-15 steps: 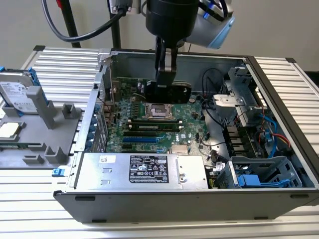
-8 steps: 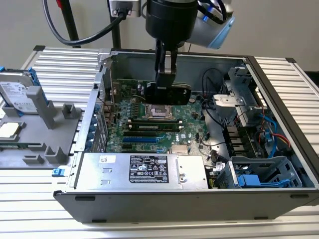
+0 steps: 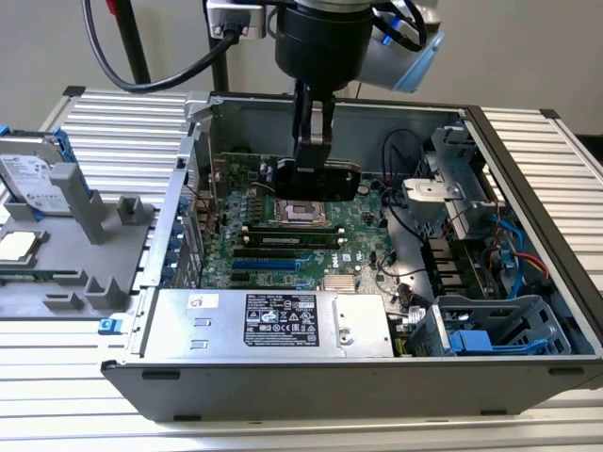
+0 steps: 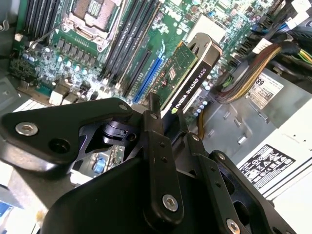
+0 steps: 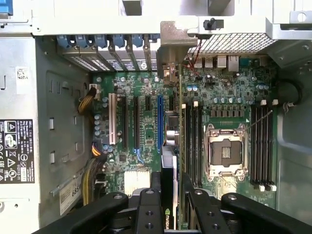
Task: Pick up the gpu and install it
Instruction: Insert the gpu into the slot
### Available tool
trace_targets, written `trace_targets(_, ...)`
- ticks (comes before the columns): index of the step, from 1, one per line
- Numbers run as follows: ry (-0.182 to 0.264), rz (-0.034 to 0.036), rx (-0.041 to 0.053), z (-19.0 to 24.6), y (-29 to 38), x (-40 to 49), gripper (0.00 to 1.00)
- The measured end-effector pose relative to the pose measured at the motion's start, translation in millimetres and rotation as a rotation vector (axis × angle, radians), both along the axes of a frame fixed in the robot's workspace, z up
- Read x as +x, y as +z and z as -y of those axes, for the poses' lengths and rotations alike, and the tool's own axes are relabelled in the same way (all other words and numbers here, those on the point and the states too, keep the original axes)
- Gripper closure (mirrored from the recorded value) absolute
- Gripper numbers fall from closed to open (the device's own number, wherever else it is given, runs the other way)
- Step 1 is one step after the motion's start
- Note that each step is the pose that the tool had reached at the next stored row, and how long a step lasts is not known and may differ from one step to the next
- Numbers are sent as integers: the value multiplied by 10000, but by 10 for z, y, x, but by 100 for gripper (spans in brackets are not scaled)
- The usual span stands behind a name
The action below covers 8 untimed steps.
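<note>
My gripper (image 3: 312, 158) is clamped on the gpu (image 4: 188, 68). I see the card held edge-down over the motherboard (image 5: 229, 97), just beside the blue slot (image 5: 159, 122), bracket (image 5: 171, 46) toward the rear of the open case (image 3: 283, 386).

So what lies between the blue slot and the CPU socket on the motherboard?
In the first wrist view: black memory slots, with the gpu, clamped in the gripper, hanging over that stretch.
</note>
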<state>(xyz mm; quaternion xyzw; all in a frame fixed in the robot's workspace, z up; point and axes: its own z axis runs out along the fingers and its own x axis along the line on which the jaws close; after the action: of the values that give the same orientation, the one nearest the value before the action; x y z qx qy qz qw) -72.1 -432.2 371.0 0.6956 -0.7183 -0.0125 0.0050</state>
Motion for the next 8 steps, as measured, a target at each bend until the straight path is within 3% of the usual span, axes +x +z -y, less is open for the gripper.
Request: trace_targets(8,0,47,0,0,-53,0,100)
